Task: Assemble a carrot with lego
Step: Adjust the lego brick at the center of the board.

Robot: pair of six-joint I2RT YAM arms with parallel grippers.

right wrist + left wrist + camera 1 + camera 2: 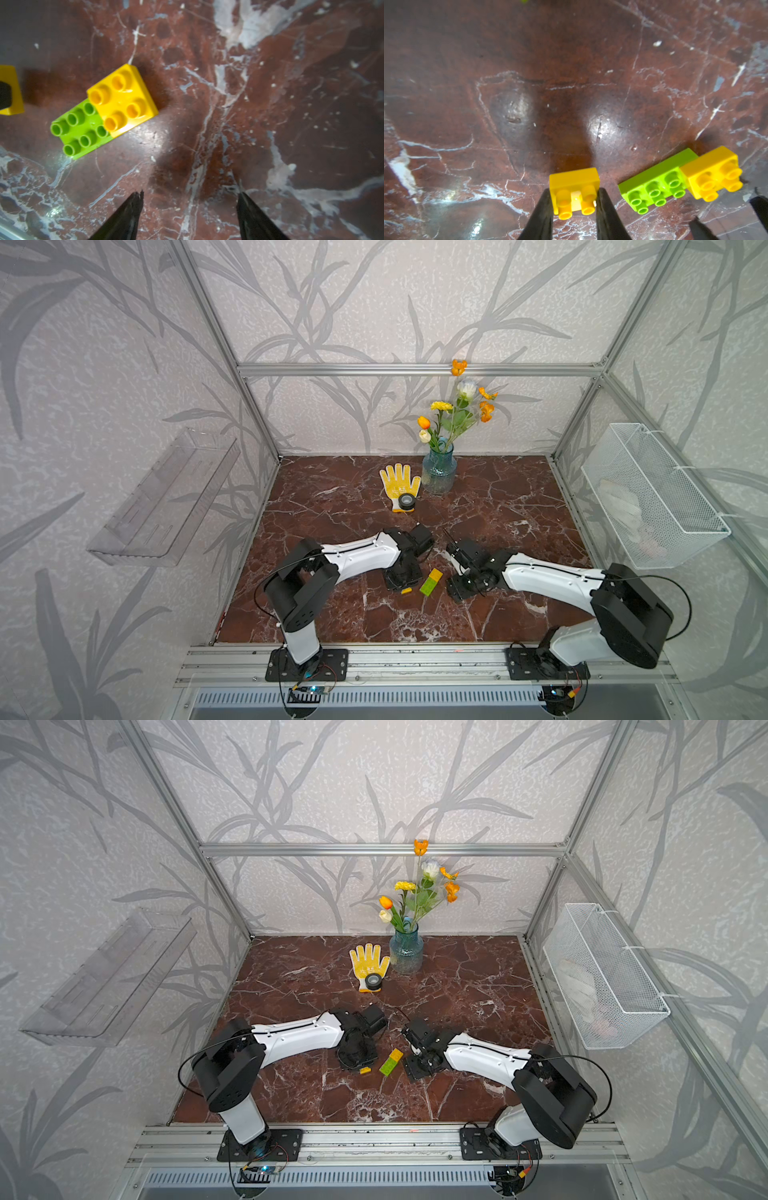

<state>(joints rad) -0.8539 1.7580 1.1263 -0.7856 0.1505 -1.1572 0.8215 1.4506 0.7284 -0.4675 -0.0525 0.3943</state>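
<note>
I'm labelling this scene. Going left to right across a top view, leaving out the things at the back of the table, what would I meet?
Clear wall shelf → loose yellow brick → green-and-yellow joined bricks → right gripper → wire basket.

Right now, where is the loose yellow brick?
Left wrist view: the loose yellow brick sits gripped in the left claw, left of the green brick.
</note>
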